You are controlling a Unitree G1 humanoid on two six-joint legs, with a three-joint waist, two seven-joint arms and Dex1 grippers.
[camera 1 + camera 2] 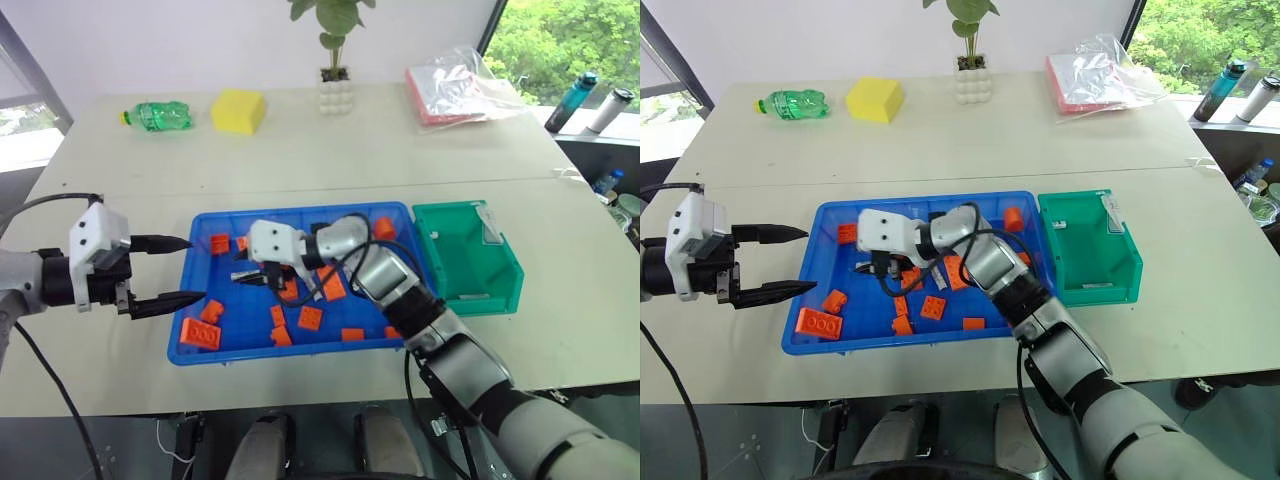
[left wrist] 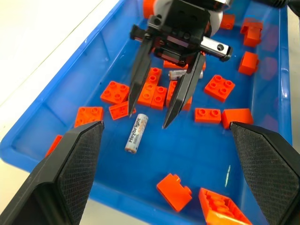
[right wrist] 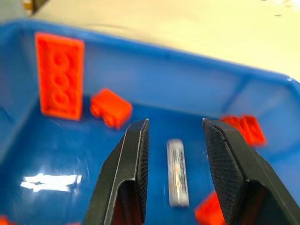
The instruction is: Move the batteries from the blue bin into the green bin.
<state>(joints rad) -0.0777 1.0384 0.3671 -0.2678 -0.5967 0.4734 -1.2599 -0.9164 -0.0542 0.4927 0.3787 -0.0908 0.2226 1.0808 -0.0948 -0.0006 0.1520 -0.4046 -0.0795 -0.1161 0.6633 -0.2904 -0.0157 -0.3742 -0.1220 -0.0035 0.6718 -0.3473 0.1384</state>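
Blue bin (image 1: 190,345) at tabletop's near edge, strewn with orange bricks (image 1: 310,318); one battery (image 2: 136,133) flat on its floor, another (image 2: 180,73) among bricks. Right gripper (image 2: 149,108) poised above the first, fingers apart, empty. Left gripper (image 1: 198,268) at bin's left rim, fingers spread. Green bin (image 1: 500,296) touching bin's right side.

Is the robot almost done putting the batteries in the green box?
Not yet. The green bin has some small pale things inside, too unclear to call batteries. One battery lies in the blue bin among orange bricks, and another battery sits behind the right gripper, which is open right over the first. The left gripper waits open, holding nothing.
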